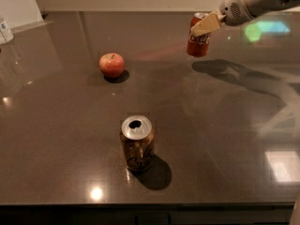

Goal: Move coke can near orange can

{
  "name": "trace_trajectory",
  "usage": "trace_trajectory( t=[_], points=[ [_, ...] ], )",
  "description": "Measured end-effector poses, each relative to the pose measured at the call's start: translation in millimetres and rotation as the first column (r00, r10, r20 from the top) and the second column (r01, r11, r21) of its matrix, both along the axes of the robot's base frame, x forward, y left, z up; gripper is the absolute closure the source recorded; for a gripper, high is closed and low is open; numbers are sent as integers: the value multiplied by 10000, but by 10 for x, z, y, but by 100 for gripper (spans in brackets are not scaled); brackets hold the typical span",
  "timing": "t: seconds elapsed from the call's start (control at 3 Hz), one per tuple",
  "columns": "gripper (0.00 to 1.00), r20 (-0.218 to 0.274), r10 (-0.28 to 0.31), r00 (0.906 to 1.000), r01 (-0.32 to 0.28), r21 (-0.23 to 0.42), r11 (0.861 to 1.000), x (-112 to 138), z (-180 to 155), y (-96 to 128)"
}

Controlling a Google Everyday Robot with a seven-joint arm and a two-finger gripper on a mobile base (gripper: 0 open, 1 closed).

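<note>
The red coke can [198, 42] is upright at the far right of the dark table [211, 139]. Its base is just above the surface. My gripper [206, 26] reaches in from the upper right and is shut on the can's upper part, with a beige finger [205, 27] across its front. The brownish-orange can [137, 144] stands upright near the table's front edge, left of centre, far from the coke can.
A red apple [111, 64] lies on the table at the left middle. A white container [4, 30] stands at the far left edge. My arm's shadow [225, 68] falls on the table right of the coke can.
</note>
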State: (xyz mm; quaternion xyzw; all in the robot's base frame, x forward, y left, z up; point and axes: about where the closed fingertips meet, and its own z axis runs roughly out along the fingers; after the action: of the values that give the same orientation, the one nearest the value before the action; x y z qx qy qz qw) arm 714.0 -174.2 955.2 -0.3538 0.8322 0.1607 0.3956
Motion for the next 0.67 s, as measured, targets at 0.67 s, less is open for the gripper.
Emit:
trace_trajectory(
  t=[0.67],
  points=[
    [100, -290, 1851, 9823, -1846, 199, 9826, -758, 184, 246]
  ],
)
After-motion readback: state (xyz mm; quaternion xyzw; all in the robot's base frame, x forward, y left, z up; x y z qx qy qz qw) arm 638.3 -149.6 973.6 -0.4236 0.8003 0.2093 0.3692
